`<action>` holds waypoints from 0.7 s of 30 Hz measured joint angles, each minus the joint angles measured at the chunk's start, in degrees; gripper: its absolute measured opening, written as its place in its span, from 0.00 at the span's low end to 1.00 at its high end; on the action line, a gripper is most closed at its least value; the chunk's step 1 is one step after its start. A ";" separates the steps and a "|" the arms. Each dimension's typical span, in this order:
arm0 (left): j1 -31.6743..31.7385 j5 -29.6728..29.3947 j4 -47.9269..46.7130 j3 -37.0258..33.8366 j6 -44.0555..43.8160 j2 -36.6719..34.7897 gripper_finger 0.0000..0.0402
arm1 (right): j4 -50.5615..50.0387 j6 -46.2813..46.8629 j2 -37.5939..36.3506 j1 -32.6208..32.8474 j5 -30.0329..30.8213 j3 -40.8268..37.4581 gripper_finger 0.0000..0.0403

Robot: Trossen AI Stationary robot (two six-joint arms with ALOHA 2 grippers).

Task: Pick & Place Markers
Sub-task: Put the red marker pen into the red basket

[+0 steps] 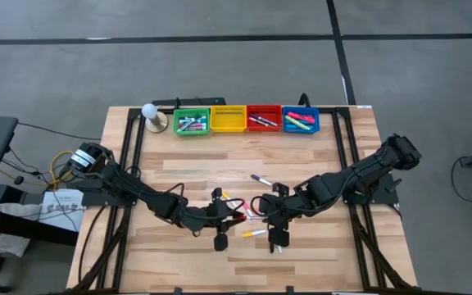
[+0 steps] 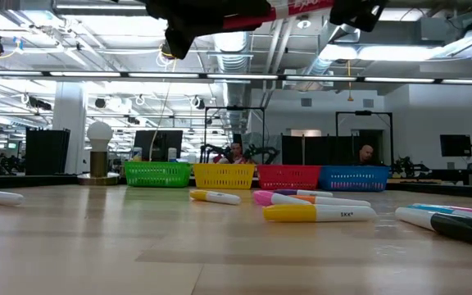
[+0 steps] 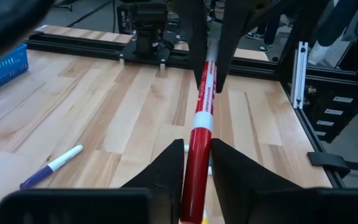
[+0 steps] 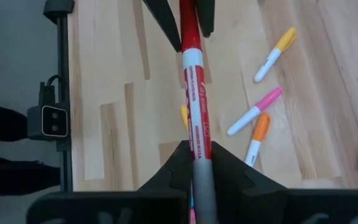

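A red marker [image 1: 238,217] hangs in the air over the middle of the table, stretched between my two grippers. My left gripper [image 3: 194,155] is shut on its red cap end, and my right gripper [image 4: 202,158] is shut on its grey tail end. In the low view the marker [image 2: 293,6] shows at the very top, well above the tabletop. Loose markers lie flat on the wood below: yellow [image 4: 272,55], pink [image 4: 253,112], orange [image 4: 257,140] and purple [image 3: 48,168]. My left gripper pinches the marker's red cap [image 3: 199,138] between its two fingers. It comes nearly level from the table's left, with the fingers lying along the marker. The marker is lifted clear of the table. My right gripper pinches the marker's grey tail end [image 4: 202,168] between its two fingers. It slants down from the table's right, fingers pointing steeply down across the marker. The barrel runs straight on to the other gripper, clear of the table.
Four small bins stand in a row at the far edge: green [image 1: 191,121], yellow [image 1: 228,119], red [image 1: 263,119] and blue [image 1: 300,120], some holding markers. A white bulb on a stand [image 1: 150,115] is left of them. Black rails [image 1: 342,147] border the table.
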 joint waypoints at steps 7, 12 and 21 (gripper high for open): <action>0.87 4.12 -0.02 -0.02 -0.15 -0.61 0.32 | -0.11 -0.09 0.00 -0.11 -0.15 0.00 0.05; 1.27 4.99 -0.47 -0.02 1.58 -3.32 0.45 | -0.21 -0.30 0.00 -1.07 -0.12 0.00 0.05; 1.22 4.70 -2.65 -0.02 7.74 -13.46 0.51 | -3.99 -0.89 0.00 -6.18 0.57 0.00 0.05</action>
